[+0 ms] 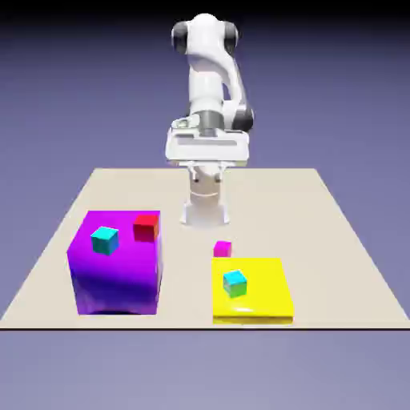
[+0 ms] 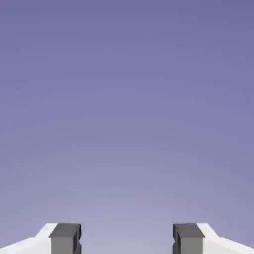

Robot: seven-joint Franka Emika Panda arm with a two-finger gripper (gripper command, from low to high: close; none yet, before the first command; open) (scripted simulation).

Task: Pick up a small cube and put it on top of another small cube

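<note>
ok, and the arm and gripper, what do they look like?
Glossy white arm with rounded segments, dark grey-black round joint caps. The wide white hand carries a two-finger gripper: white fingers tapering inward to small blocky grey tips, darker on top. No cables or markings discernible.

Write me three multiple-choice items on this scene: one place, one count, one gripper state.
1. Where is the red cube?
A) On the yellow slab
B) On the purple block
C) On the bare tabletop

2. How many cyan cubes show?
A) One
B) Three
C) Two

3. How does the gripper stand?
A) Open and empty
B) Shut
C) Holding a cube

1 B: the red cube sits atop the purple block.
2 C: one cyan cube on that block, another on the yellow slab.
3 A: the gripper has its fingertips wide apart, nothing between.
</note>
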